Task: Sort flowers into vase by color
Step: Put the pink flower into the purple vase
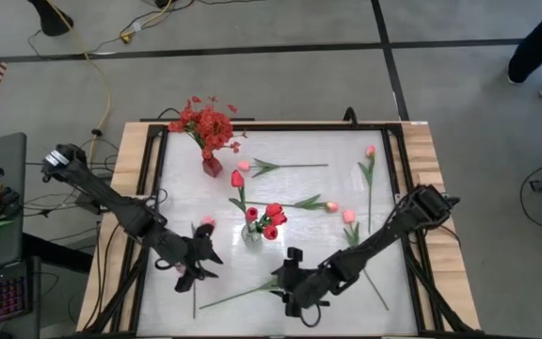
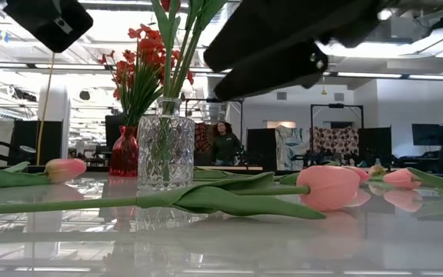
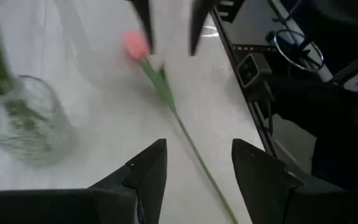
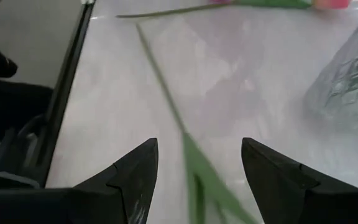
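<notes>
Flowers: loose stems lie scattered on the table point(image 1: 346, 282); red tulips already stand in the clear glass vase point(image 1: 252, 233), and a bushy red spray fills the small red vase point(image 1: 213, 167) at the far side.
Left gripper state: the left gripper point(image 1: 190, 273) has its fingers parted and empty, nothing between them.
Left gripper target: a pink tulip point(image 3: 135, 45) lies just ahead of it, its thin stem running back toward the gap between the fingers; the clear glass vase stands off to one side.
Right gripper state: the right gripper point(image 1: 294, 299) is likewise spread and holds nothing.
Right gripper target: a long green stem point(image 4: 166, 93) runs away from between its fingers, with leaves close under them; the clear vase sits to its side.
Step in hand, as judged: picking up a stem from the table surface.
How to do it well: straddle the stem squarely, come low enough that both fingers flank it, and close on bare stem rather than leaf, clear of the vase.
Risk: a thin stem lying flat may slip out.
Left arm pose: reaches in from the left edge, wrist held well above the table near the front.
Right arm pose: stretches from the right edge, angled inward and forward, wrist low.
</notes>
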{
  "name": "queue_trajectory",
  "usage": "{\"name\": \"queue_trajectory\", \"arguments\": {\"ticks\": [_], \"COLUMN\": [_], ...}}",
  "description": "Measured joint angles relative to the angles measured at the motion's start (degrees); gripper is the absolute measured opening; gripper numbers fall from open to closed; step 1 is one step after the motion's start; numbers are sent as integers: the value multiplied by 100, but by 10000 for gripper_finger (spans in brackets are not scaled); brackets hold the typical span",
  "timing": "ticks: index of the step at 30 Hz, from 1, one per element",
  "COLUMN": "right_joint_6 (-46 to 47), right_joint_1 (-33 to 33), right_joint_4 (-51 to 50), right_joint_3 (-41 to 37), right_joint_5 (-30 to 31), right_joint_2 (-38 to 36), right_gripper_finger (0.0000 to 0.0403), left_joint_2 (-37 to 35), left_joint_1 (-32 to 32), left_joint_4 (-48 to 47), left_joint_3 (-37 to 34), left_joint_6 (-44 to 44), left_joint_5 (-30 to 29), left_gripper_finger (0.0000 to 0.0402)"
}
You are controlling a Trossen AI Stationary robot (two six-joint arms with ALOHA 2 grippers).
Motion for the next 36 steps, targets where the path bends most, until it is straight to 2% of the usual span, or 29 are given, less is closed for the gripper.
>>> {"name": "queue_trajectory", "arguments": {"ticks": [12, 23, 30, 36], "right_joint_6": [-113, 32, 763, 950], "right_joint_1": [-79, 246, 589, 839], "right_joint_4": [96, -287, -697, -877], "right_joint_3": [0, 0, 0, 0], "right_joint_5": [-13, -11, 58, 479], "right_joint_2": [-2, -4, -4, -4], "right_gripper_finger": [258, 258, 258, 258], "left_joint_2": [1896, 3771, 4127, 4120], "left_joint_1": [-47, -98, 18, -49], "left_joint_4": [14, -13, -134, 18], "left_joint_3": [817, 2124, 2343, 2350], "left_joint_6": [-50, 87, -742, -901], "left_joint_5": [-34, -321, -649, -917], "left_gripper_finger": [169, 169, 169, 169]}}
